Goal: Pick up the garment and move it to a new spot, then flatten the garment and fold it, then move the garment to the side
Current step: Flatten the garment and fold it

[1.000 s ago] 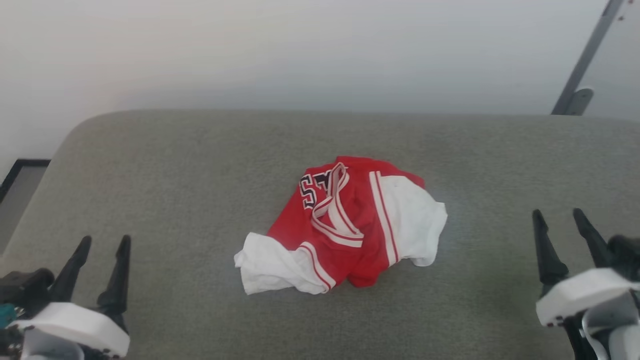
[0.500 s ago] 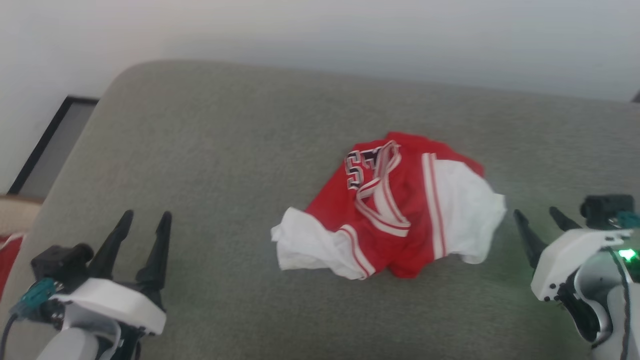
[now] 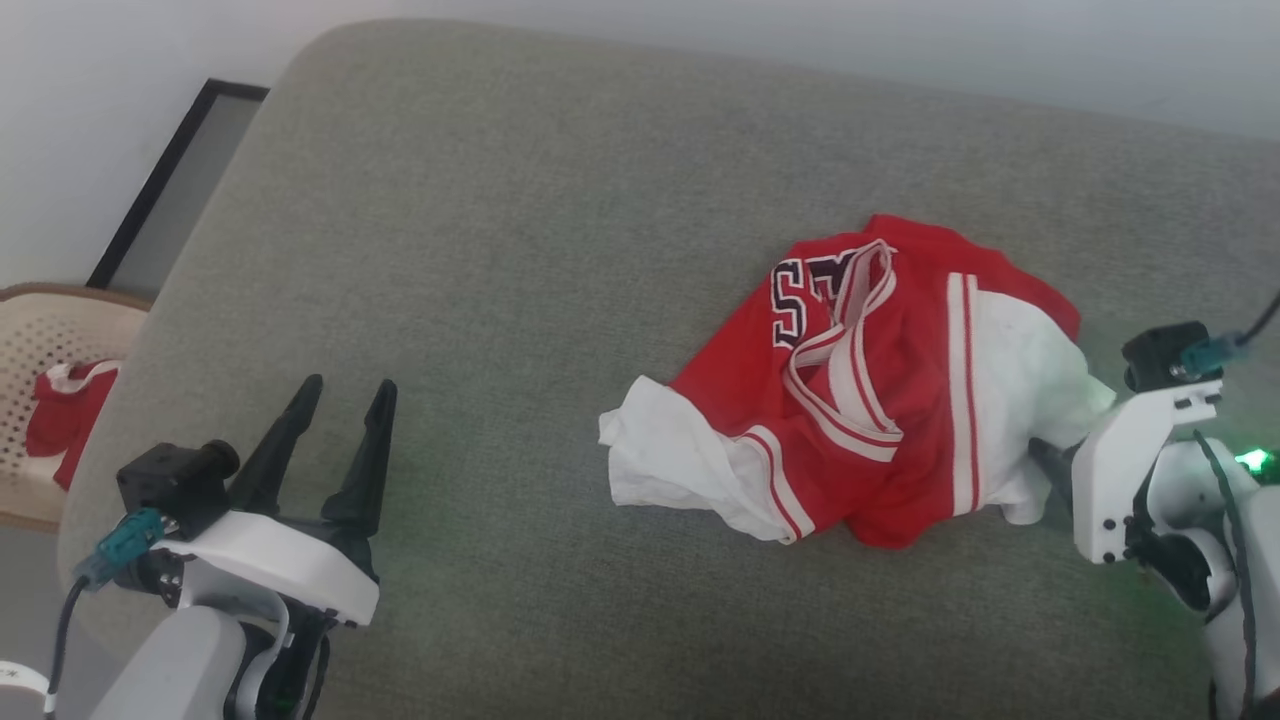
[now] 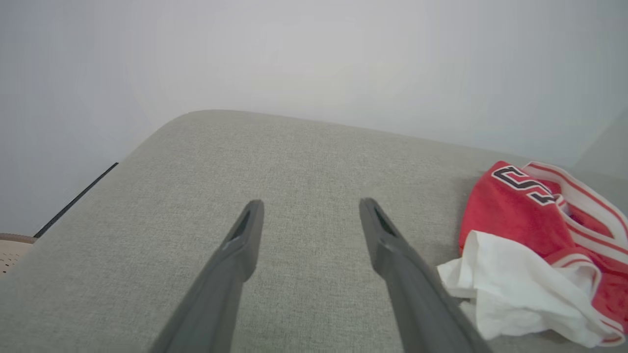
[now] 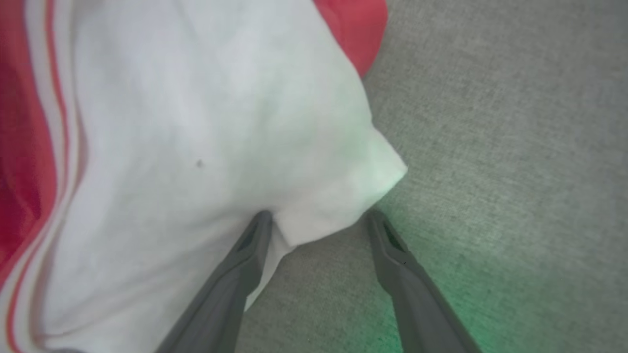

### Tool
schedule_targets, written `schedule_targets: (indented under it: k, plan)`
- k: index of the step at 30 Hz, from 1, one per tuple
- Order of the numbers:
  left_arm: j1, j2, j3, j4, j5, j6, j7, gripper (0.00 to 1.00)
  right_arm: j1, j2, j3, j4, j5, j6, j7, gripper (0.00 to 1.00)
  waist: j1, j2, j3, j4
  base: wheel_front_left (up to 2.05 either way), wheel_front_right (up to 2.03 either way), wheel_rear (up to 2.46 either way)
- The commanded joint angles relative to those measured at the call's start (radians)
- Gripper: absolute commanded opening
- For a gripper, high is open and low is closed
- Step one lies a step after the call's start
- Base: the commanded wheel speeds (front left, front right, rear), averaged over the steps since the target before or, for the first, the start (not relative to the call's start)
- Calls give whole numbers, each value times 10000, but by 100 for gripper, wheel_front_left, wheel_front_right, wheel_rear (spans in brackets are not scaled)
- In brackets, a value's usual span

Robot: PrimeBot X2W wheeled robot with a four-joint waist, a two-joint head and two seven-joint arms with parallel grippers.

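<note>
- Far left, off the cushion: tan woven basket [image 3: 40, 320] (could be a seat, cannot tell) with a red and white cloth [image 3: 65, 420] lying in it.
- Dark-framed panel [image 3: 165, 190] just beyond the basket, past the cushion's rounded corner.
- Left gripper [image 3: 349, 385] over the cushion's left part, fingers spread apart with nothing between them, well apart from the shirt.
- Grey fabric cushion [image 3: 500, 250] bears the shirt.
- Shirt [image 3: 850, 400] crumpled in a heap right of the cushion's middle: white sleeve at left; red body with striped collar trim and dark white-edged lettering in the middle; white sleeve at right.
- Right gripper [image 5: 319, 214] at the shirt's right sleeve, fingers apart and straddling the sleeve's corner. One finger touches the cloth, not clamped.
- Green glow on the cushion beside that gripper.
</note>
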Motion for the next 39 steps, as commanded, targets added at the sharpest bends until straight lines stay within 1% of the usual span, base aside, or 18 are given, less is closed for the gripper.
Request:
schedule_targets:
  k: [1,2,8,16,20,22,27,29,32,35,37,39]
  plan:
    - [-203,-83,0,113,92,-84,-73,100,447,283,581,574,44,3,606,22,0,-1,104,103,0,0,0]
    - [-235,-114,5,170,100,-115,-84,100,430,284,622,555,122,5,677,0,0,-1,114,104,0,0,0]
    - [-173,-148,204,426,97,-214,-106,100,307,13,454,251,207,0,924,0,0,-1,-4,-112,0,0,0]
    - [25,85,581,429,127,-256,-118,100,297,-260,-174,-894,390,-11,1077,0,0,-1,-301,-744,0,0,0]
    - [127,214,778,338,123,-236,-124,100,520,-468,-763,-1666,458,-7,1371,0,0,-1,-417,-1170,0,0,0]
    - [234,266,850,285,141,-210,-128,100,829,-704,-1426,-2121,454,-9,1636,0,0,-1,-445,-1446,0,0,0]
    - [135,263,829,230,189,-227,-130,100,1366,-966,-2745,-2583,274,-8,2063,0,0,-1,-403,-1694,0,0,0]
    - [43,228,799,234,204,-228,-131,100,1581,-952,-3292,-2594,199,-8,2187,0,0,-1,-342,-1739,0,0,0]
    - [-87,190,756,279,224,-272,-131,100,1712,-809,-3793,-2363,105,-8,2147,0,0,-1,-219,-1766,0,0,0]
    - [-211,135,704,364,199,-313,-130,100,1649,-657,-3981,-1866,-9,-8,2019,0,0,-1,-104,-1746,0,0,0]
    - [-279,126,657,443,218,-360,-128,100,1428,-450,-4017,-1482,26,-8,1907,0,0,-1,-51,-1732,0,0,0]
    - [-391,122,607,500,231,-391,-113,100,1305,-388,-3963,-1018,-143,-6,1773,0,0,-1,-20,-1713,0,0,0]
